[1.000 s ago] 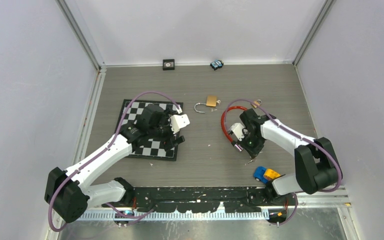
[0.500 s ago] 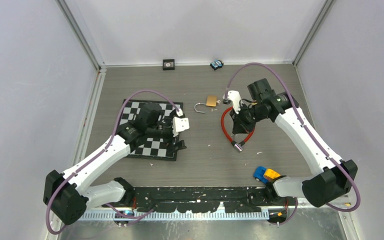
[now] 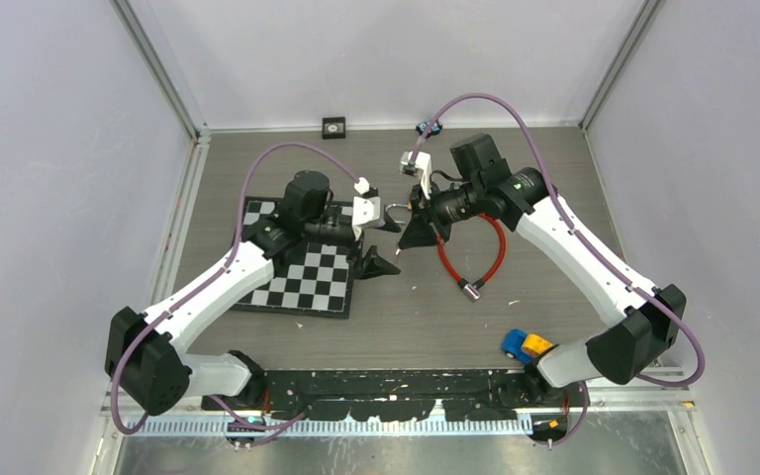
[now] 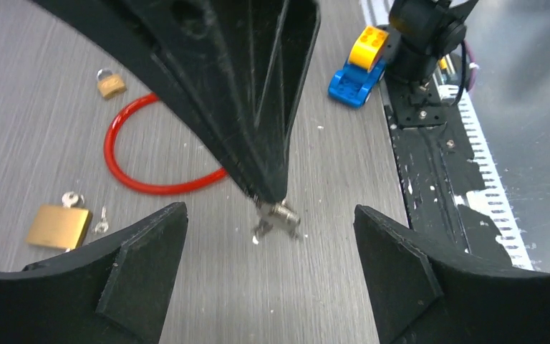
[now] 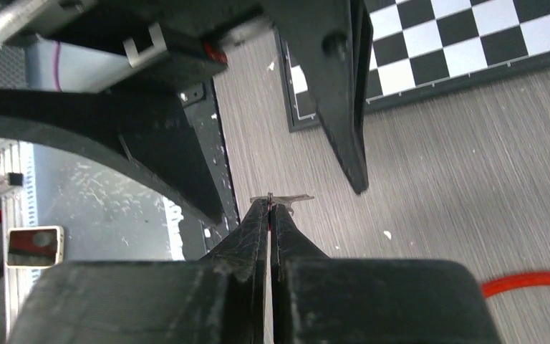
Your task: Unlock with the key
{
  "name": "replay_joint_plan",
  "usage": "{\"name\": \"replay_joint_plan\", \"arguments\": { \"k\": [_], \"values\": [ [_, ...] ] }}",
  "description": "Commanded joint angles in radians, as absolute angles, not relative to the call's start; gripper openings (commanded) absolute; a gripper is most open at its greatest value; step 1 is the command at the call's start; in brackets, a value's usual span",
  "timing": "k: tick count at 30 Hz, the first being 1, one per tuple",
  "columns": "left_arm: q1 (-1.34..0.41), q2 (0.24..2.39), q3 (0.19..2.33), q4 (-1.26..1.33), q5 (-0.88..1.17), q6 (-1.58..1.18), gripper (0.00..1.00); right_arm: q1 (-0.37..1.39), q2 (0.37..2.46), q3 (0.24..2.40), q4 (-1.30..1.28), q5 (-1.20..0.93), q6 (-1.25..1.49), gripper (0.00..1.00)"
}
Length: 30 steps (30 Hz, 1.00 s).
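- The grey tabletop [image 3: 257, 158] holds everything, and both arms reach out over its middle.
- A black and white chessboard [image 3: 307, 282] lies flat on the left side. The left arm stretches over its back part.
- A red ring [image 4: 165, 191] lies flat on the right side, partly under the right arm.
- The left claw [image 3: 388, 245] hangs just past the right edge of the chessboard. Its two fingers are spread wide and it holds nothing.
- The right claw [image 5: 269, 215] points down and to the left, toward the left claw. Its fingers are pressed together and they pinch the key.
- In the left wrist view, the tip of the right claw shows between the two spread fingers.
- A blue and yellow toy car [image 3: 524, 345] sits near the front edge, close to the base of the right arm.
- A brass padlock [image 4: 59, 226] lies flat on the tabletop beside the red ring, with small silver bits just next to it.
- A little padlock [image 4: 111, 84] lies just outside the red ring on its other side.
- The key [image 4: 276, 218] is small and silver. It sticks out of the right claw's tip, up off the tabletop.
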<state>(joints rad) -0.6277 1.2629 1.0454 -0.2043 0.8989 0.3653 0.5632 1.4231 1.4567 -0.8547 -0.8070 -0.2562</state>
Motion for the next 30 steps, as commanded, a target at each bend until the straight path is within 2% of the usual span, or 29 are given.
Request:
{"name": "replay_joint_plan", "arguments": {
  "k": [1, 8, 14, 25, 28, 30],
  "values": [
    [-0.624, 1.267, 1.029, -0.028, 1.024, 0.272, 0.87, 0.572, 1.417, 1.512, -0.733, -0.880, -0.141, 0.01],
    [-0.623, 1.263, 0.966, 0.044, 1.068, 0.271, 0.67, 0.572, 1.393, 1.486, -0.726, -0.858, -0.141, 0.01],
    [-0.612, 1.228, 0.933, 0.047, 1.044, 0.300, 0.58, 0.572, 1.370, 1.465, -0.736, -0.827, -0.164, 0.01],
    [-0.585, 1.218, 0.921, 0.095, 1.026, 0.272, 0.48, 0.572, 1.356, 1.444, -0.750, -0.803, -0.181, 0.01],
    [-0.586, 1.235, 0.930, 0.098, 1.045, 0.263, 0.40, 0.573, 1.356, 1.445, -0.749, -0.800, -0.180, 0.01],
    [-0.586, 1.243, 0.933, 0.101, 1.051, 0.258, 0.39, 0.571, 1.355, 1.445, -0.749, -0.798, -0.179, 0.01]
  ]
}}
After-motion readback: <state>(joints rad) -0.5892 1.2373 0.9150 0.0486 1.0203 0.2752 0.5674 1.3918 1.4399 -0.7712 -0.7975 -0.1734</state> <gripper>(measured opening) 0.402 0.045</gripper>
